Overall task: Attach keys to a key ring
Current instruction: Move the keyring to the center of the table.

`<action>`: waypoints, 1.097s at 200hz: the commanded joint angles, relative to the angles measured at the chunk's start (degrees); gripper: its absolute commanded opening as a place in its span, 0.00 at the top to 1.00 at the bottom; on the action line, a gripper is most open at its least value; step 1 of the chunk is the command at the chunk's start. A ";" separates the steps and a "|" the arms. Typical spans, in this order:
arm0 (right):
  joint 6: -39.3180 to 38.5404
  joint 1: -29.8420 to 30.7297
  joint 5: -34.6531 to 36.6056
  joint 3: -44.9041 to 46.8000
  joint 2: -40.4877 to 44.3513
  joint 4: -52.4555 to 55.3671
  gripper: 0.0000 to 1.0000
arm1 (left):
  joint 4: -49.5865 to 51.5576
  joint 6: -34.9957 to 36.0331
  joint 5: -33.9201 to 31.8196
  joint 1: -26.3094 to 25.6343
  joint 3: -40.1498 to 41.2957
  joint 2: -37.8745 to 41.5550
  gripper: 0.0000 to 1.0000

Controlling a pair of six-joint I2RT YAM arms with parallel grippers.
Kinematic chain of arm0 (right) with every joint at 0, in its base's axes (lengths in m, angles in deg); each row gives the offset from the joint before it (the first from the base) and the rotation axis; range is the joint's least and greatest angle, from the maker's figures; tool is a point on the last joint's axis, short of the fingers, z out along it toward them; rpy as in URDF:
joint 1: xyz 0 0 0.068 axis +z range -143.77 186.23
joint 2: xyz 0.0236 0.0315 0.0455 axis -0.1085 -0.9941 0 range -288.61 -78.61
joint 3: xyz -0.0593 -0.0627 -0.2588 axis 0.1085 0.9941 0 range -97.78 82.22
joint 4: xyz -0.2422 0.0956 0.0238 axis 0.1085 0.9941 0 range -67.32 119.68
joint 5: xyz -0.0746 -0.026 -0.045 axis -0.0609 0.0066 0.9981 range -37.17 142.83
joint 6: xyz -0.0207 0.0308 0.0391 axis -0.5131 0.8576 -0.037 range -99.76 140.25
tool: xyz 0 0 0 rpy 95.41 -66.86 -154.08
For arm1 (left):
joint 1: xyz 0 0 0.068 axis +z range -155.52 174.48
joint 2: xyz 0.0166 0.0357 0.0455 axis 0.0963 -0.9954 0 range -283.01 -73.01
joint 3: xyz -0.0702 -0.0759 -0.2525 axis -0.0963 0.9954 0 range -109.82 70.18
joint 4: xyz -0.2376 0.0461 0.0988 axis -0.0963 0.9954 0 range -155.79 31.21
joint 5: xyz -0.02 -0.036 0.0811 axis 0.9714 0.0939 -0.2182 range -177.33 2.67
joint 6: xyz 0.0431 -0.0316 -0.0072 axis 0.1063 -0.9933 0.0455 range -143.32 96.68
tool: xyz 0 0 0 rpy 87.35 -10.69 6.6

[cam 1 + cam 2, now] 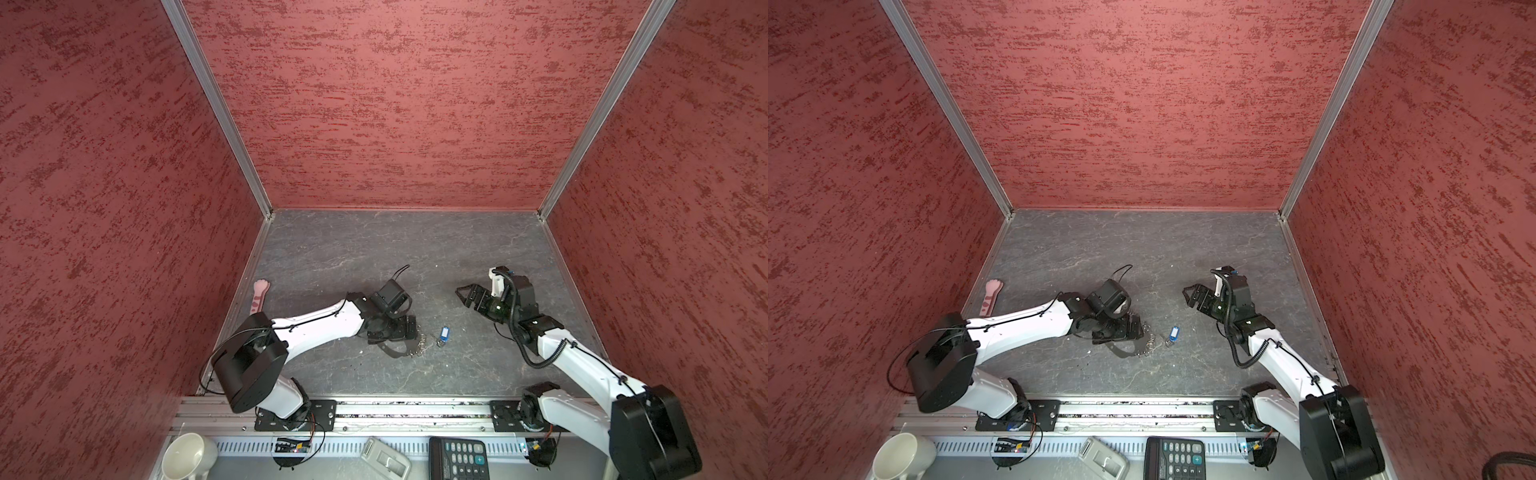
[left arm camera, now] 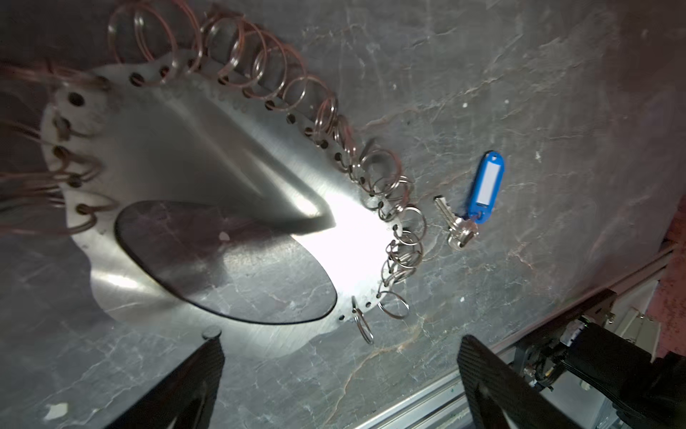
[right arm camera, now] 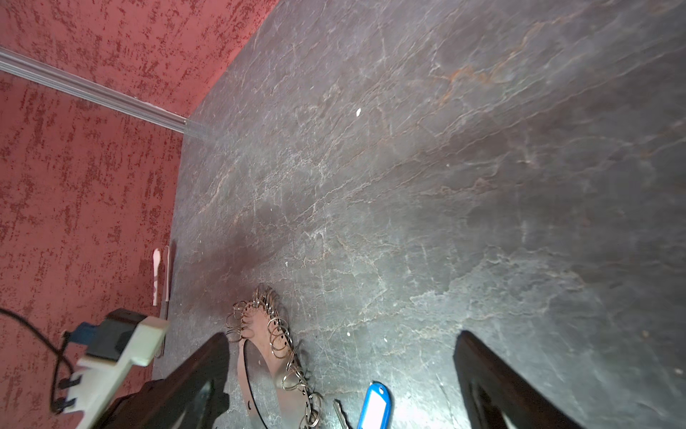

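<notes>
The key ring (image 1: 392, 352) (image 1: 1124, 352) lies flat on the grey floor. It is a broad thin hoop edged with several small silver split rings. In the left wrist view the key ring (image 2: 193, 148) shows as a shiny metal plate with a big hole. The keys (image 1: 443, 335) (image 1: 1173, 335) lie just right of it, apart from it: a silver key (image 2: 456, 227) on a blue tag (image 2: 487, 185) (image 3: 375, 406). My left gripper (image 1: 400, 331) (image 1: 1122, 329) (image 2: 339, 340) hovers open over the hoop's edge, holding nothing. My right gripper (image 1: 462, 297) (image 1: 1187, 296) (image 3: 341, 336) is open and empty, up and right of the keys.
A pink paw-tipped stick (image 1: 259, 297) (image 1: 991, 297) lies by the left wall. Red textured walls close in three sides. Past the front rail (image 1: 415, 409) stand a white mug (image 1: 187, 457), a calculator (image 1: 461, 457) and a pale device (image 1: 384, 457).
</notes>
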 commanded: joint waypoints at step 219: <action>1.51 12.75 8.14 -6.50 -8.33 -2.06 0.21 | -9.29 8.17 -0.35 25.06 -3.85 -5.49 0.07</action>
